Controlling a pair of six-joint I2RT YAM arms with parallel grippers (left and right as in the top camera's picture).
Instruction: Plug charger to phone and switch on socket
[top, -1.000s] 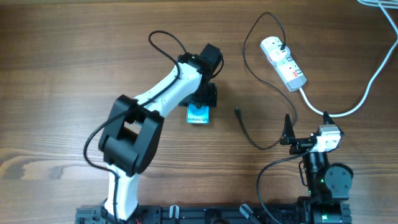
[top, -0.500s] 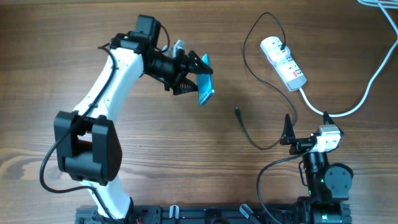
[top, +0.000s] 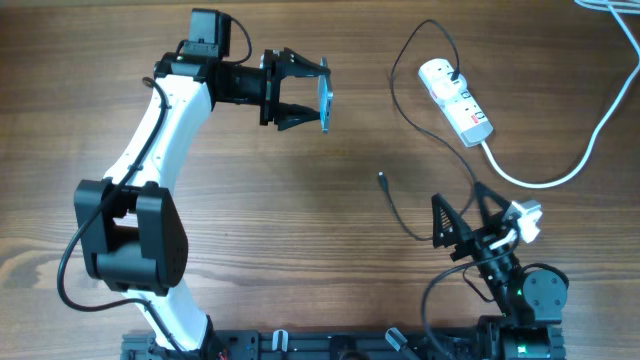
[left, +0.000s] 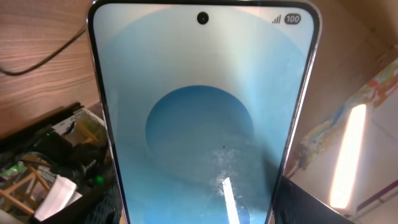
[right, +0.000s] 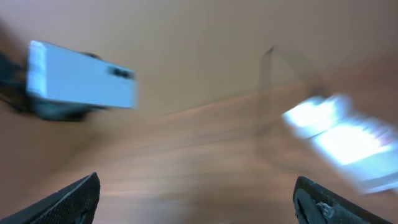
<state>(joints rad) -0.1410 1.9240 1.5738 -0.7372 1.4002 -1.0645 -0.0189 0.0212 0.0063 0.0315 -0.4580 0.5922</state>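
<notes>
Clamped, my left claw (top: 318, 95) holds the flat rectangular smartphone with a pale blue screen (left: 205, 118) on edge at upper centre of the overhead view. "100" and signal bars show at its top right; its lower end is cut off. My right claw (top: 461, 207) gapes empty, its own view smeared. Beyond, the thin black charger cable (top: 384, 184) lies mid-frame, the white oblong power strip (top: 455, 98) at upper right.

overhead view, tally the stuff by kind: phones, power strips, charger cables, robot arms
phone: 1
power strip: 1
charger cable: 1
robot arms: 2, left arm and right arm
total: 5
</notes>
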